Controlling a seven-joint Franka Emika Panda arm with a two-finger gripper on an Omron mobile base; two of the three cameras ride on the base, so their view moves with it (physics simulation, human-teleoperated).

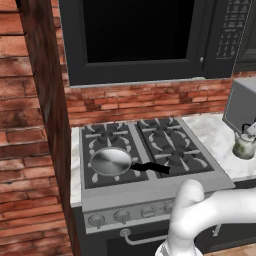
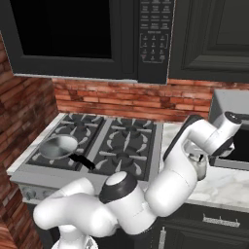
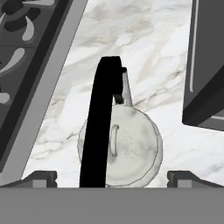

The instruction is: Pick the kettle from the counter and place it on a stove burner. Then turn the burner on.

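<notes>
The kettle (image 3: 124,146) stands upright on the white marble counter (image 3: 144,43), to the right of the stove (image 1: 145,145) and just in front of a grey appliance (image 1: 242,105) at the far right, so the first step of the task is not yet done. In the hand view the gripper (image 3: 113,177) hangs directly above the kettle with its jaws spread wide, one fingertip (image 3: 41,177) to each side of the pale speckled body, and nothing is held between them. The black arched handle (image 3: 100,127) rises toward the camera, running between the two tips, and the short spout points away toward the far side of the counter. Judging from this, the arm is lined up for the grasp but has not closed, and whether the tips are low enough to catch the handle cannot be told. A steel frying pan (image 1: 111,161) sits on the near left burner, so the three remaining burners look free, with the near right burner (image 1: 177,159) closest to the kettle. Still to come are closing on the handle, lifting, carrying the kettle left onto a burner, and turning the matching knob (image 1: 122,216) on the stove's front panel.
</notes>
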